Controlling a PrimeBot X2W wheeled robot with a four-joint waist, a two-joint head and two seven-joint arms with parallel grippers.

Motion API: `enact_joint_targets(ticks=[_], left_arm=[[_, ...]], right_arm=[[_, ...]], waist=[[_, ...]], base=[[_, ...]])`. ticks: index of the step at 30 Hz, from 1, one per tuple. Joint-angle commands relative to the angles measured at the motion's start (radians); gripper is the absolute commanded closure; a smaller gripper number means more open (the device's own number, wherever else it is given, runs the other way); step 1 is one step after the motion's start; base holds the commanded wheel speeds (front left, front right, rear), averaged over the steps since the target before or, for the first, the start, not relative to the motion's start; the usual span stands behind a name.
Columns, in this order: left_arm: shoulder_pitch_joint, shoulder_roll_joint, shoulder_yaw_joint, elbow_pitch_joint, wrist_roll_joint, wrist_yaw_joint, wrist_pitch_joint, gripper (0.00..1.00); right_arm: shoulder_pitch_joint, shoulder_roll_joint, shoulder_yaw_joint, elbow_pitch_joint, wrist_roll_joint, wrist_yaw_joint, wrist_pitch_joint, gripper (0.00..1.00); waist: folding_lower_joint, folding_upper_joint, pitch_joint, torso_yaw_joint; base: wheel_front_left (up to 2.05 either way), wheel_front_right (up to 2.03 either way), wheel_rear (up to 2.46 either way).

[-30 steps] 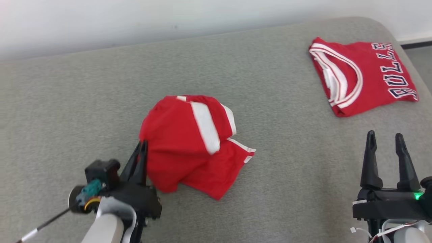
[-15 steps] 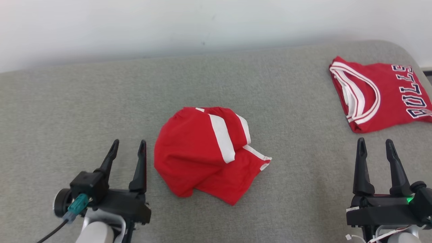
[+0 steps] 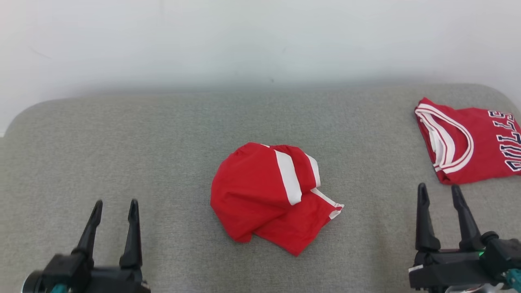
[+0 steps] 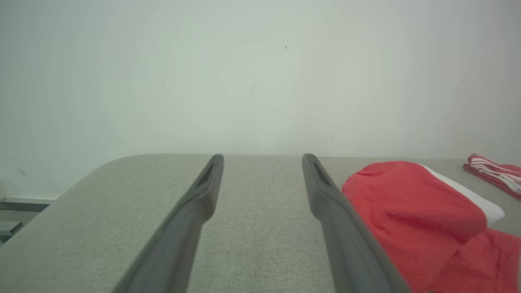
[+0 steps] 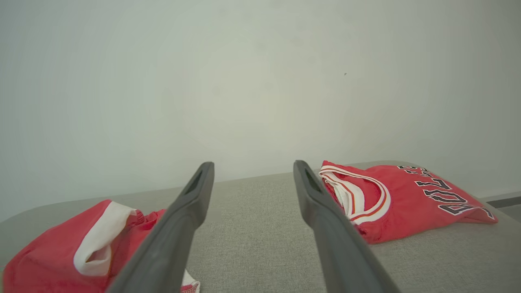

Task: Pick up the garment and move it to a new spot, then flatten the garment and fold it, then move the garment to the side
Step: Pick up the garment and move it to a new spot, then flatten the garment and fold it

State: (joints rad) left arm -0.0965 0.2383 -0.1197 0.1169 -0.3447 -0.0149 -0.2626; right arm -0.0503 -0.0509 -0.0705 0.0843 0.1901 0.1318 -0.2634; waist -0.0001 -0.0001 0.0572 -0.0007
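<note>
Lit brightly and evenly by diffuse light, source not discernible; faint, soft shadows only, tucked under the edges of the red garment (image 3: 260, 191) and the folded jersey (image 3: 476, 150) on the grey cushion (image 3: 142, 142). Fairly crisp mid-picture in the head view, cushion weave readable, white wall (image 3: 244, 40) hazy with a pale greenish cast in both wrist views. Blurred near the lens along the fingers of the left gripper (image 4: 262, 158) and right gripper (image 5: 253, 164); cushion edge bowed by wide-angle distortion toward the sides.
</note>
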Motion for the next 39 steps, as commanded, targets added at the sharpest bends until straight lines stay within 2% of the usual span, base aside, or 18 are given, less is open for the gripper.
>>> enact_joint_targets(ticks=[1, 10, 19, 39], left_arm=[[0.030, -0.006, 0.015, -0.013, 0.013, -0.009, -0.003, 0.00], [0.124, -0.054, 0.095, -0.029, 0.049, -0.062, -0.003, 0.00], [0.136, -0.098, 0.130, -0.025, 0.091, -0.086, -0.003, 0.00], [0.113, -0.123, 0.164, -0.007, 0.136, -0.115, -0.003, 0.00]], right_arm=[[0.020, 0.001, 0.006, 0.005, -0.006, -0.002, -0.001, 0.00], [0.054, 0.001, 0.029, 0.034, 0.007, -0.002, -0.001, 0.00], [0.057, 0.001, 0.045, 0.057, 0.014, -0.002, -0.001, 0.00], [0.043, 0.000, 0.064, 0.074, 0.007, -0.002, -0.001, 0.00]], waist=[[0.0001, 0.0001, -0.013, 0.014], [0.0001, 0.0001, -0.028, 0.026], [0.0001, 0.0001, -0.029, 0.020], [0.0001, 0.0001, -0.022, 0.026]], base=[[0.00, 0.00, 0.00], [0.00, 0.00, 0.00], [0.00, 0.00, 0.00], [0.00, 0.00, 0.00]])
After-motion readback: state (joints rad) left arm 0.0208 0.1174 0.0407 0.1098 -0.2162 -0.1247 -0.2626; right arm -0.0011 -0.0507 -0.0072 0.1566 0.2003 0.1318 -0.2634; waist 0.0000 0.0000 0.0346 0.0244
